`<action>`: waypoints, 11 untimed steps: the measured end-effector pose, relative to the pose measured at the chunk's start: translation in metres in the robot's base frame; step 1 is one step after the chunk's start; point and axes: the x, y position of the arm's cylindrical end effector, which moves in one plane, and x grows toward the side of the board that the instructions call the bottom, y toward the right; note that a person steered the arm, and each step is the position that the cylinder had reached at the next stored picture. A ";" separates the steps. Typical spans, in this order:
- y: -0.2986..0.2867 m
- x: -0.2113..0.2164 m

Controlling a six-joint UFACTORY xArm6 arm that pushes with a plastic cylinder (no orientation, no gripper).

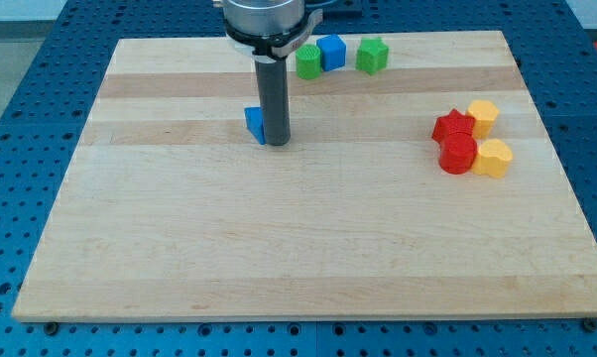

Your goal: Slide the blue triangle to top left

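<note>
Camera view is showing my tip [278, 143] pressing down on the wooden board [279, 248], a plain rod end with no jaws, holding nothing. The blue triangle [255, 124] is sitting at its 9 o'clock, touching the rod's side. From the triangle, bare wood is stretching toward 9 and 10 o'clock as far as the board's left edge and top-left corner.

At the tip's 1 o'clock, near the top edge, three blocks are lining up: a green block [307, 60], a blue cube [331, 52] touching it, and a second green block [372, 55] just apart.

Toward 3 o'clock, well apart and close to the right edge, a cluster is crowding together: a red star-like block [451, 126], a red cylinder [458, 154], a yellow block [483, 116] and another yellow block [494, 158]. At 6 o'clock, open wood is running to the bottom edge.
</note>
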 end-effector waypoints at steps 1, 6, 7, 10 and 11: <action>-0.009 -0.015; -0.049 -0.037; -0.055 -0.037; -0.107 -0.059; -0.107 -0.088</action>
